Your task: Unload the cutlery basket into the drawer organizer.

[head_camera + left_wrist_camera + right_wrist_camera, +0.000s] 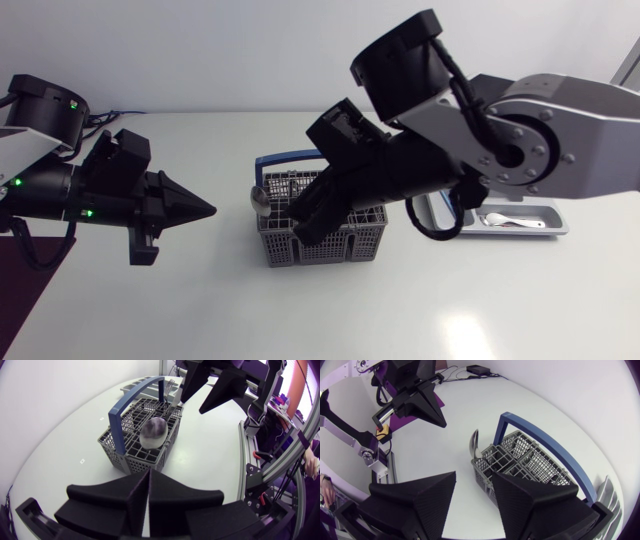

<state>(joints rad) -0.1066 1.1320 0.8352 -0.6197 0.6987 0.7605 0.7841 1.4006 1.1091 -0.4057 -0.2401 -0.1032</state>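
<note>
Right hand (474, 476), fingers apart, hangs over the grey cutlery basket (320, 248) mid-counter (450, 310); metal spoon (257, 200) upright in its corner. Left hand (149, 477) together, empty, well apart. Head view shows the drawer organizer (556, 228) (pale spoon (505, 221) inside), partly seen from the right wrist.

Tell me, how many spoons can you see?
2. One spoon stands in the basket's corner; the other spoon lies in the drawer organizer. More may hide under the right arm.

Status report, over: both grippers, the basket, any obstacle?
Left gripper shut, empty, beside basket. Right gripper open above basket. Spoon stands in basket. Nothing blocking.
</note>
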